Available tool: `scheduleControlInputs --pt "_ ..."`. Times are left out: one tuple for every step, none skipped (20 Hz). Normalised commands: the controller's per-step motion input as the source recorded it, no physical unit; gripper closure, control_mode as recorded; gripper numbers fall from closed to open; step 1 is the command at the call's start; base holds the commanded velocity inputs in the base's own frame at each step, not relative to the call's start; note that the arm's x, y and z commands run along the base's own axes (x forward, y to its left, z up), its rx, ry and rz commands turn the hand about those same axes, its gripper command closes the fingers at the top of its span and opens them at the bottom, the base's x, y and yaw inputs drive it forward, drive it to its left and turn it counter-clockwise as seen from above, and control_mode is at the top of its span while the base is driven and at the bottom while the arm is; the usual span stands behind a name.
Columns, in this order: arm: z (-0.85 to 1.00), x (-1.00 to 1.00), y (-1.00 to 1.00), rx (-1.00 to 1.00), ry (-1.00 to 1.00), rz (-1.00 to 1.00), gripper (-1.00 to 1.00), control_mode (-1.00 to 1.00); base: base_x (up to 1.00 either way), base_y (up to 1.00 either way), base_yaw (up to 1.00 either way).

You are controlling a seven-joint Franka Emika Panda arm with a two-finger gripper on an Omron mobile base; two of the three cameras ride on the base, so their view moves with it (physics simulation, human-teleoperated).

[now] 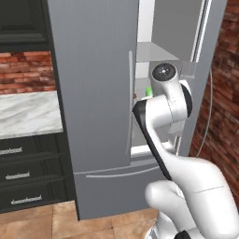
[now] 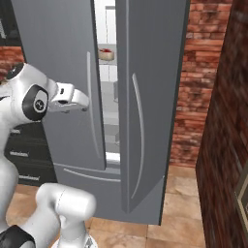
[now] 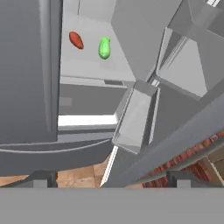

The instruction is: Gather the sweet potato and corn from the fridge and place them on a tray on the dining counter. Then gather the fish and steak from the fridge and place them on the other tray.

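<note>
**Reaching toward the open fridge, jaws apart and empty**

Facing the fridge (image 1: 93,102), the arm holds its gripper (image 3: 111,177) at the gap where the right-hand door (image 2: 150,97) stands swung out. Its two finger tips (image 3: 41,178) sit wide apart with nothing between them. Inside the fridge, on a pale shelf (image 3: 87,61), the sweet potato (image 3: 76,40) lies just beside the corn (image 3: 104,47), apart from it. Both lie well beyond the finger tips. A sliver of green and red shows in the fridge's opening, beside the arm's wrist, from the left base view. The fridge's left door (image 2: 63,72) is shut, its thin curved handle (image 2: 90,101) by the gripper.
</note>
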Motion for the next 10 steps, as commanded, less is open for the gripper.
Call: scheduleControlInputs --pt "-0.21 0.71 0.0 -0.18 0.07 0.0 -1.0 -1.0 0.0 0.0 0.0" --pt "-0.26 0.79 -0.04 -0.17 0.07 0.0 -1.0 -1.0 0.0 0.0 0.0" --pt "-0.28 0.8 -0.09 -0.17 0.08 0.0 -1.0 -1.0 0.0 0.0 0.0" --pt "-0.25 0.83 -0.12 -0.18 0.06 0.0 -1.0 -1.0 0.0 0.0 0.0" --pt "-0.22 0.84 -0.12 -0.18 0.06 0.0 -1.0 -1.0 0.0 0.0 0.0" --pt "-0.21 0.84 -0.12 -0.19 0.06 0.0 -1.0 -1.0 0.0 0.0 0.0" --pt "-0.22 0.89 -0.13 -0.19 0.09 0.0 -1.0 -1.0 0.0 0.0 0.0" --pt "-0.24 0.95 -0.14 -0.18 0.14 0.0 -1.0 -1.0 0.0 0.0 0.0" --pt "-0.24 0.95 -0.19 -0.17 0.17 0.0 -1.0 -1.0 0.0 0.0 0.0" --pt "-0.21 0.94 -0.24 -0.15 0.17 0.0 -1.0 -1.0 0.0 0.0 0.0"
